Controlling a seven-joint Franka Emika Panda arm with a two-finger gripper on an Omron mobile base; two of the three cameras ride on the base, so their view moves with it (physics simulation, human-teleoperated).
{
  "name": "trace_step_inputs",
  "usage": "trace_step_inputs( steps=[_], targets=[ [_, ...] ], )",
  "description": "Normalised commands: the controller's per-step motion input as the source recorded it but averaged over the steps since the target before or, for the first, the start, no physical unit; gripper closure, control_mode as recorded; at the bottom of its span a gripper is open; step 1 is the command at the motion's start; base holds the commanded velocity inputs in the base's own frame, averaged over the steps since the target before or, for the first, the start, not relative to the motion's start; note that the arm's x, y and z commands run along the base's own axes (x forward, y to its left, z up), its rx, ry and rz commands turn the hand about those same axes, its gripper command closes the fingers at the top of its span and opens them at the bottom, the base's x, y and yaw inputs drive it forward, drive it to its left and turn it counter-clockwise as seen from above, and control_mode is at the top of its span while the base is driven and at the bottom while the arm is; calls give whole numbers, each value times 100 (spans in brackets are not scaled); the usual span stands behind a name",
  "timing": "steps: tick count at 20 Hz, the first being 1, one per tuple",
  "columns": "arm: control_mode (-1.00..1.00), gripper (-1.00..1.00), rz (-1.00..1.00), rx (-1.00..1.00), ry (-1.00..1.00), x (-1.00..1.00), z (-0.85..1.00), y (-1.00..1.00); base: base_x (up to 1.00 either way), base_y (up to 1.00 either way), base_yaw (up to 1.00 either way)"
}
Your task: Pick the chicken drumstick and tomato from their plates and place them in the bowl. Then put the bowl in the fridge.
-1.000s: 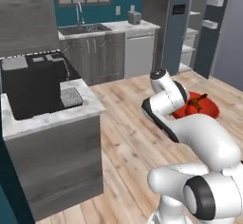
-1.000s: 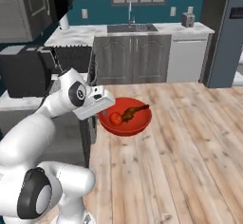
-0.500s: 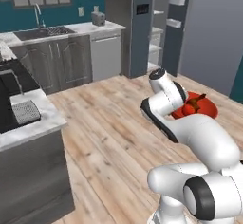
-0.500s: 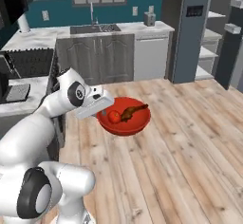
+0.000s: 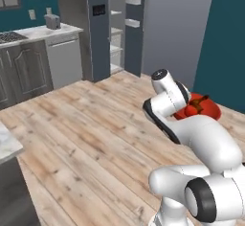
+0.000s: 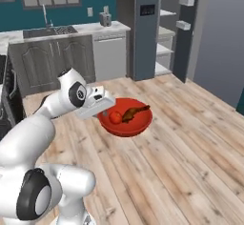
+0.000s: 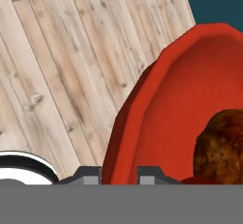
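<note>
Behind carried bowl (image 6: 125, 119): open fridge (image 6: 162, 28), bare floor (image 6: 181, 152) between.

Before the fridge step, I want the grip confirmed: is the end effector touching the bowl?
Touching. In the hand view the end effector has its fingertips closed on the bowl rim.

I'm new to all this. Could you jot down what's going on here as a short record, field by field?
place: simulated kitchen, wood plank floor
carried thing: red bowl, held up off the floor
in the bowl: tomato and chicken drumstick
claw: claw shut on the bowl's rim
fridge: fridge ahead, door open, white shelves showing
left to do: bowl not yet in the fridge
</note>
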Motion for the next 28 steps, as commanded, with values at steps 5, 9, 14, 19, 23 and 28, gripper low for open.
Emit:
trace_step_inputs(
  steps=[5,9,14,19,23,28],
  targets=[
    [100,100,0,0,0,0,0,0,76,-26,-4],
    [100,100,0,0,0,0,0,0,86,-25,0],
    [100,100,0,0,0,0,0,0,90,-26,1],
    [100,100,0,0,0,0,0,0,90,-28,1],
    [100,100,0,0,0,0,0,0,89,-28,1],
    [100,100,0,0,0,0,0,0,88,-28,1]
  ],
)
